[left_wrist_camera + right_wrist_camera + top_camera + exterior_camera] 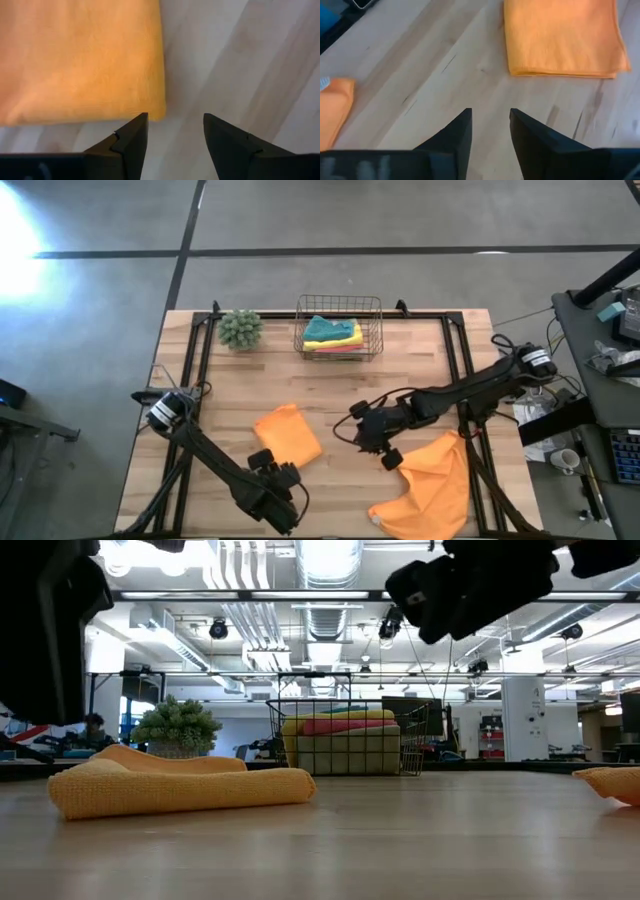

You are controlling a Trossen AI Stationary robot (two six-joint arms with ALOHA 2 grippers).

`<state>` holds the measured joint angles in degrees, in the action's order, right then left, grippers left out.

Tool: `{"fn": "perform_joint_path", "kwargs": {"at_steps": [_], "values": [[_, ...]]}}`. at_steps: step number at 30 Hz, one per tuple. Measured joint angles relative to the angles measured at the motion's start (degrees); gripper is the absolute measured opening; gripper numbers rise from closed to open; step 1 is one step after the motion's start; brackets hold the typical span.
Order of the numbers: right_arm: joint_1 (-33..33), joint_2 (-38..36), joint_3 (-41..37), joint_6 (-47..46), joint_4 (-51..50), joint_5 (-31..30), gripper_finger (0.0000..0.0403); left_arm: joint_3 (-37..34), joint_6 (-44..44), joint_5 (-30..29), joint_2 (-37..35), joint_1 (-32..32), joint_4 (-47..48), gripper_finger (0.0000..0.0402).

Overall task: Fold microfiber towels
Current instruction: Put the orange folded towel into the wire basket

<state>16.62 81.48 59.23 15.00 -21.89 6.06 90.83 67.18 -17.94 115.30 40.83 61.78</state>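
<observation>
One orange towel (288, 435) lay folded, well in front of the wire basket (339, 326); the loose orange towel (432, 481) waited to its right. Both claws were open, holding nothing; the right gripper (352, 430), between the two, was likely heading for the folded one; the left gripper (270, 465) hung beside the folded one.

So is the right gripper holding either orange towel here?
No, the right gripper hangs empty between the folded orange towel and the unfolded one.

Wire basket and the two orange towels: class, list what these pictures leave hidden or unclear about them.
- Wire basket, high view: the folded towels overlap, so their count is unclear.
- Loose orange towel, low view: cut off by the picture's right edge, only a corner shows.
- Folded orange towel, left wrist view: cut off by the picture's edge; no tag visible.
</observation>
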Motion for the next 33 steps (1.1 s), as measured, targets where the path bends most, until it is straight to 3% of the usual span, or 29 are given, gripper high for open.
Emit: {"fn": "perform_joint_path", "kwargs": {"at_steps": [5, 10, 23, 33], "values": [[0.0, 4.4, 2.9, 4.3, 0.3, -0.1, 0.0144, 0.2, -3.9, -4.0, 0.0, 0.1, 1.5, 0.0176], [0.0, 9.8, 5.9, 8.4, 1.3, -0.1, 0.0159, -0.4, -6.2, -4.3, 0.0, 0.0, 1.1, 0.0176], [0.0, 21.7, 12.0, 15.7, 7.9, -3.2, 0.0162, -3.0, -9.2, -4.5, -0.1, 0.0, -4.1, 0.0176], [-0.8, 28.4, 18.2, 14.9, 8.1, -3.1, 0.0162, -5.5, -10.7, -5.0, -0.1, -0.1, -4.9, 0.0176]]}}
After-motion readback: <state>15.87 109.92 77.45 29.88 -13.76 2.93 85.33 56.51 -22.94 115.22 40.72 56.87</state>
